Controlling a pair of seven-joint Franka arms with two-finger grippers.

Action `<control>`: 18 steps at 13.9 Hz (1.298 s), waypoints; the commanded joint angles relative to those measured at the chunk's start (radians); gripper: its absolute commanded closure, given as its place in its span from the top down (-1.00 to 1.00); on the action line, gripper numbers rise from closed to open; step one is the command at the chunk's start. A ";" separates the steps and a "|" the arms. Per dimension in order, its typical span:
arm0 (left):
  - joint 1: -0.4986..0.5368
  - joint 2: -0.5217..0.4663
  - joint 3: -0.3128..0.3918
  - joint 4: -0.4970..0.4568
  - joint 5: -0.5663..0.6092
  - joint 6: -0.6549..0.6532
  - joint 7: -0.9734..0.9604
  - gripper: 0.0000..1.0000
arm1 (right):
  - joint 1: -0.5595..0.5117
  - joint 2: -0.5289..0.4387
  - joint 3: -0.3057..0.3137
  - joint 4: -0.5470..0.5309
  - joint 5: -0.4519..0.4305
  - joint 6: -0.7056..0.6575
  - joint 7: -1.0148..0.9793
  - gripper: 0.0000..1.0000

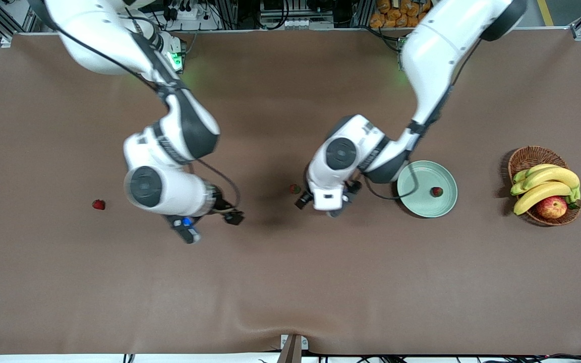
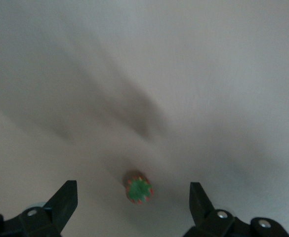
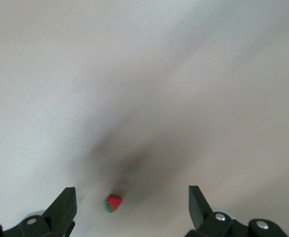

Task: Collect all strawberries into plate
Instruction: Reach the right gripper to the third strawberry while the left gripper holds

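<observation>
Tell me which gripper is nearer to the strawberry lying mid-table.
Left. The left gripper, fingers open, hangs right beside the strawberry, which shows between its fingers in the left wrist view. The right gripper, also open, is well off toward the right arm's end.

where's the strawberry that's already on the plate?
In the front view, that strawberry lies on the mint-green plate, toward the rim nearest the wicker fruit basket, at the left arm's end of the table.

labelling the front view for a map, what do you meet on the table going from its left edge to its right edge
strawberry near the right arm's end → right pincer, open → middle strawberry → left pincer, open → plate → strawberry in the plate → wicker basket of bananas and an apple
</observation>
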 commanded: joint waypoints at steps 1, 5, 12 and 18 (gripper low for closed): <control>-0.116 0.048 0.094 0.053 -0.002 0.048 -0.074 1.00 | -0.094 -0.055 0.013 -0.020 -0.017 -0.106 -0.132 1.00; -0.151 0.082 0.107 0.053 0.001 0.050 -0.118 1.00 | -0.238 -0.086 0.010 -0.042 -0.089 -0.204 -0.431 1.00; -0.158 0.108 0.110 0.056 0.005 0.054 -0.108 1.00 | -0.343 -0.162 -0.126 -0.322 -0.172 0.053 -0.882 1.00; -0.164 0.113 0.110 0.057 0.007 0.056 -0.093 -0.38 | -0.347 -0.152 -0.212 -0.559 -0.192 0.386 -1.017 1.00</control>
